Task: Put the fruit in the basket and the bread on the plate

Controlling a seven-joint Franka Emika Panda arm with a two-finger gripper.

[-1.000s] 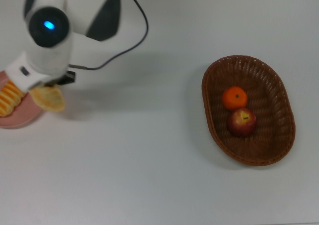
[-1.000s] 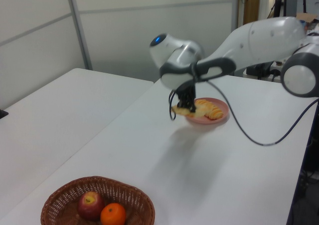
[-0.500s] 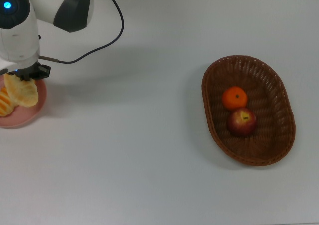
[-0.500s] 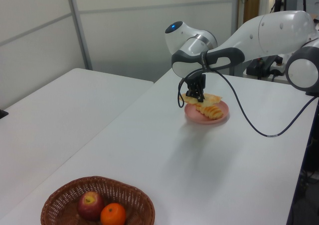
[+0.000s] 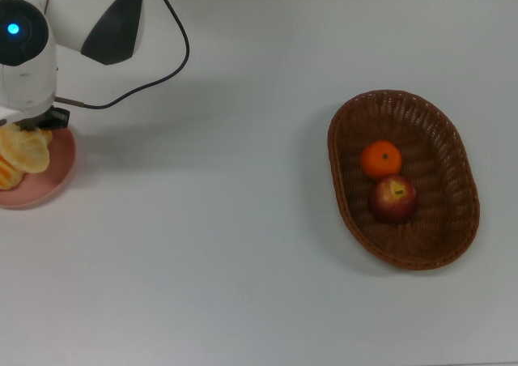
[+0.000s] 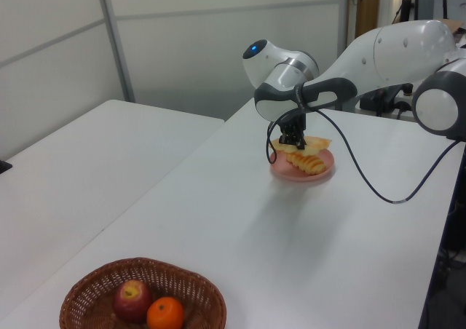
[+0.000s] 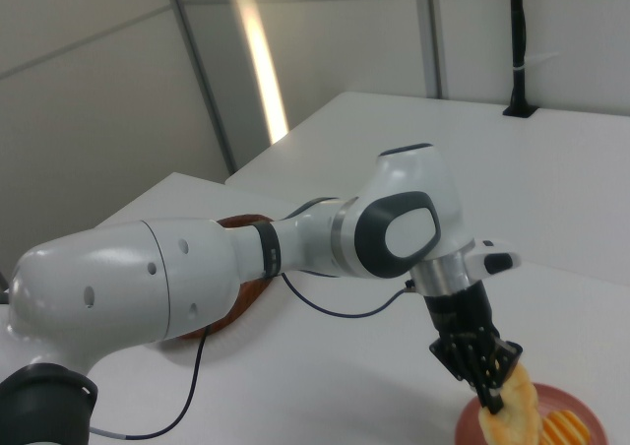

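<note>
Pale-gold crusty loaf is pinched in the pincer, right over the pink plate, w/ striped roll beside. Fruit sits in the basket, well away. Last step, I'd say: lower, let go.

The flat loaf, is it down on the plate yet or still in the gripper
Still in the gripper, which is shut on the flat loaf, held over the pink plate beside the ridged roll.
</note>
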